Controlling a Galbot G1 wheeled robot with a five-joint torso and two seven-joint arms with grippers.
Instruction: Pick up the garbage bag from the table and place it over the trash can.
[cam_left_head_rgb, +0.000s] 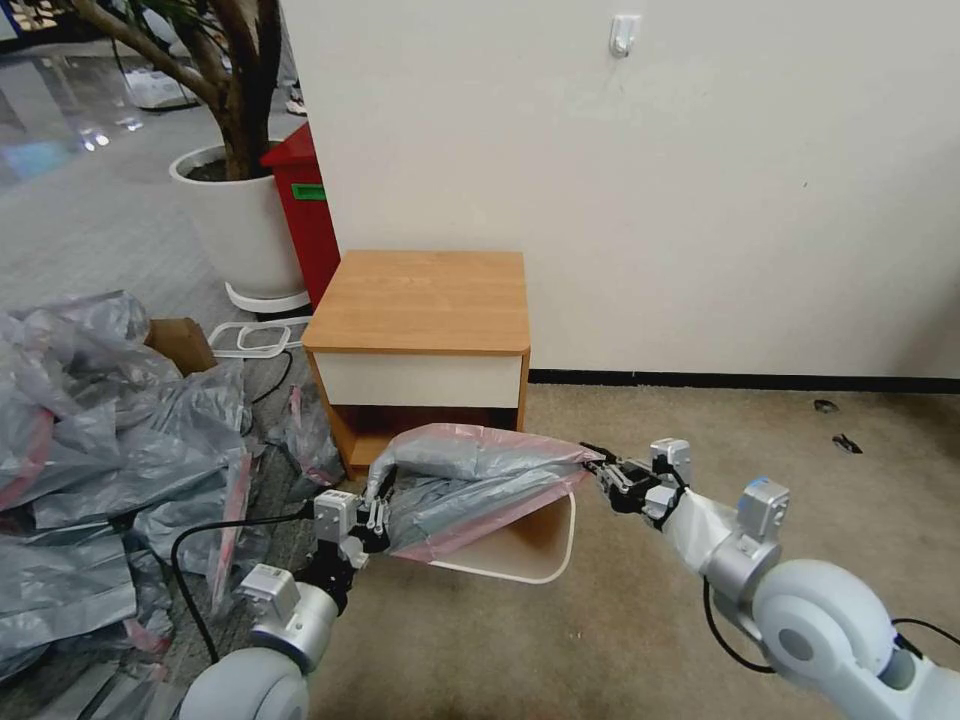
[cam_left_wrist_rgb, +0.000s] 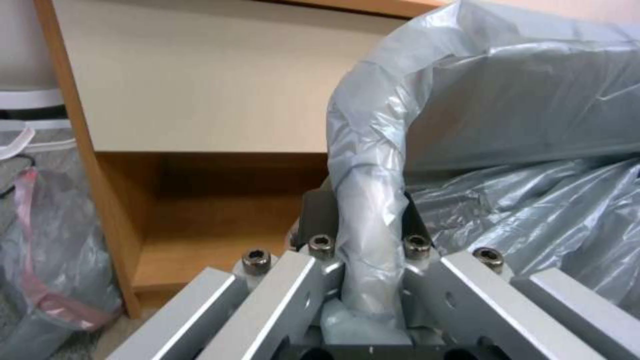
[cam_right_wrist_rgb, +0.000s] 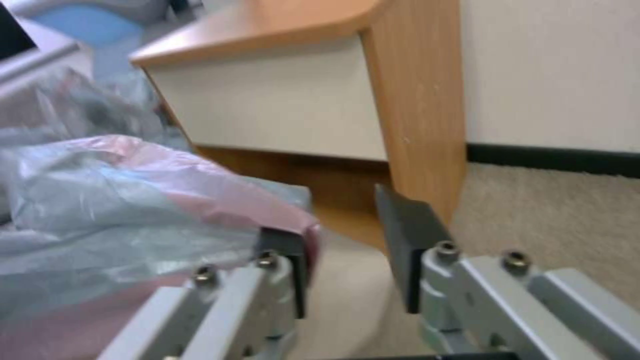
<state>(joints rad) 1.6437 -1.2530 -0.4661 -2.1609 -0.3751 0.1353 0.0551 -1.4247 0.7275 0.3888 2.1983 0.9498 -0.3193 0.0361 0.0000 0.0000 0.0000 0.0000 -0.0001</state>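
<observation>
The garbage bag (cam_left_head_rgb: 470, 485), crinkly grey with a pink rim, hangs stretched between my two grippers in front of the table (cam_left_head_rgb: 420, 300). It drapes over the far and left part of the beige trash can (cam_left_head_rgb: 560, 562), whose near right rim and inside still show. My left gripper (cam_left_head_rgb: 378, 512) is shut on a twisted strand of the bag (cam_left_wrist_rgb: 367, 200), as the left wrist view (cam_left_wrist_rgb: 365, 222) shows. My right gripper (cam_left_head_rgb: 598, 463) is at the bag's right end. In the right wrist view it (cam_right_wrist_rgb: 347, 245) stands open, with the pink rim (cam_right_wrist_rgb: 220, 200) lying over the tip and inner side of the left finger (cam_right_wrist_rgb: 288, 252).
A big heap of grey bags (cam_left_head_rgb: 90, 470) covers the floor at the left, with a cardboard box (cam_left_head_rgb: 182, 342) behind it. A tall red bin (cam_left_head_rgb: 305, 215) and a white plant pot (cam_left_head_rgb: 240, 230) stand left of the table. Open carpet (cam_left_head_rgb: 800, 460) lies to the right.
</observation>
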